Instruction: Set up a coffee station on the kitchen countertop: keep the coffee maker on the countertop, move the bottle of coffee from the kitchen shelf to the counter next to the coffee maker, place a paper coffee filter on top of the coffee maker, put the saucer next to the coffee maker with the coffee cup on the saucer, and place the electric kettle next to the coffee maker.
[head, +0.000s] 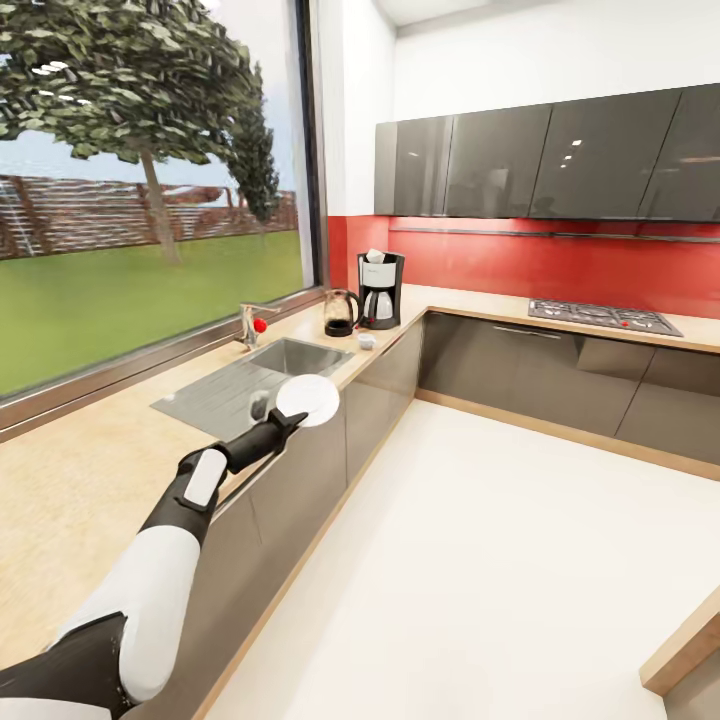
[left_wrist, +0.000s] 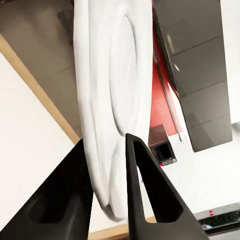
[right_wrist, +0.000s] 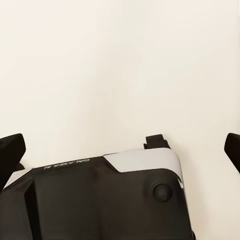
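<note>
The plain white round saucer (head: 308, 400) was gripped on edge between the closed black fingers of the left gripper (head: 290, 418), held out in front of the light beige wood-look countertop's edge near the steel sink (head: 292, 356). The right gripper's (right_wrist: 122, 150) dark fingertips (right_wrist: 11, 150) were spread wide, holding nothing. Farther along, in the corner, the clear glass dome-shaped kettle (head: 340, 313) was seen just beside the tall black coffee maker (head: 380, 290), which bore a white paper filter (head: 375, 256).

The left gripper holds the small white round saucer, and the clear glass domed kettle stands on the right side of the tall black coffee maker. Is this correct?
Not fully. In the head view, the clear glass domed kettle stands on the left side of the tall black coffee maker, toward the window. The rest is right: the left gripper holds the small white round saucer, its fingers closed on the rim, as the left wrist view shows.
</note>
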